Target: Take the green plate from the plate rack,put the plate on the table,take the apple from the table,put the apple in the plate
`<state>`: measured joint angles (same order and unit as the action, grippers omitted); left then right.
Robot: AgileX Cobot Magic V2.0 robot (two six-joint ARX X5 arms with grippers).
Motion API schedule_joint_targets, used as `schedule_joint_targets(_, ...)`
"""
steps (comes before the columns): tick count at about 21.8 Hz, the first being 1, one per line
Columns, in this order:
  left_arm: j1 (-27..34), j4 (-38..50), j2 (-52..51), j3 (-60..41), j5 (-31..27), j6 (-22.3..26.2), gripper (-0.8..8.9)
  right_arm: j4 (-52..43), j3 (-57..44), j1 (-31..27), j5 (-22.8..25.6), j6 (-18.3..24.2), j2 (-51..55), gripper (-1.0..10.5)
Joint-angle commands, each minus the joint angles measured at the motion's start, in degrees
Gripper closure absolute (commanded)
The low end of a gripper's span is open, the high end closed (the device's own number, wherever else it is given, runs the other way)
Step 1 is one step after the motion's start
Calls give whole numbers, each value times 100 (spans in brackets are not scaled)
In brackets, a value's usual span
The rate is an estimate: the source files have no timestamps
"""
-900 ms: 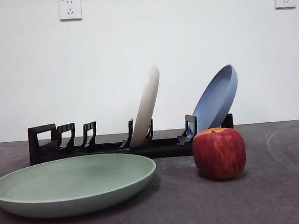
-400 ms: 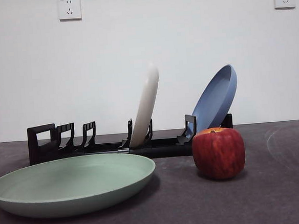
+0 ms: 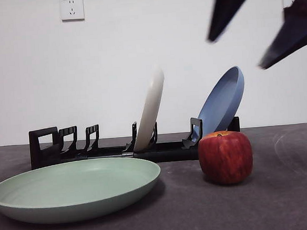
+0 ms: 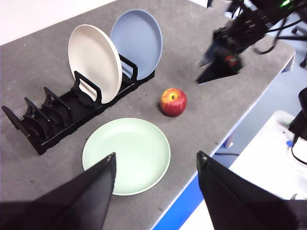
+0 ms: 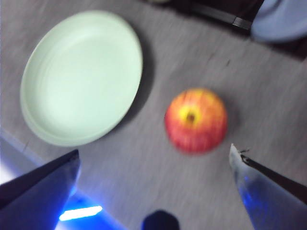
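While the green plate (image 3: 77, 190) already lies flat on the counter (image 3: 286, 200), just in front of the plate rack (image 3: 66, 147), the step in hand looks like the apple pick. The apple (image 3: 225, 157) sits on the counter at 3 o'clock of the plate in the front view, near it but not touching, and just in front of the rack's end by the blue plate (image 3: 223, 100). A white plate (image 3: 150, 109) stands in a middle slot of the rack.

Right gripper (image 3: 263, 23) hangs up high at about 1 o'clock of the apple, blurred, jaws spread wide, nothing held; its wrist view shows the apple between the jaws, well below. Left gripper (image 4: 156, 165) waits high over the counter edge, jaws part open, empty.

Next move, my guess: drop the right gripper over the apple, close on its sides, lift, carry toward 9 o'clock, and set it in the plate.

No brands or labels are readable. There are only wall sockets (image 3: 72, 8), with any markings too small to tell.
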<state>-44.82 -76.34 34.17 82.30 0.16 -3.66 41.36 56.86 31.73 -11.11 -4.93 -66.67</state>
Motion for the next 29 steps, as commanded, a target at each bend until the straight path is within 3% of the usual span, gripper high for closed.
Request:
schedule_joint_targets(1, 11, -7, -120, -20, -20, -105, 530, -431, -44, 116, 170, -155, -382, 343)
schedule_joint_targets(11, 9, -7, -155, -20, -22, -74, 530, -1019, -13, 289, 824, -385, -2068, 348)
schedule_joint_targets(16, -24, -7, -155, -20, -299, -74, 530, -999, -13, 289, 1054, -409, -2389, 354)
schedule_joint_targets(18, -26, -7, -155, -20, -321, -74, 530, -970, -13, 289, 1051, -409, -2391, 481)
schedule_joint_targets(23, -28, -7, -155, -20, -319, -76, 530, -789, -2, 289, 1054, -409, -2389, 954)
schedule_joint_targets(29, -28, -7, -153, -20, -317, -79, 530, 179, 1161, 409, 992, -407, -2380, 962)
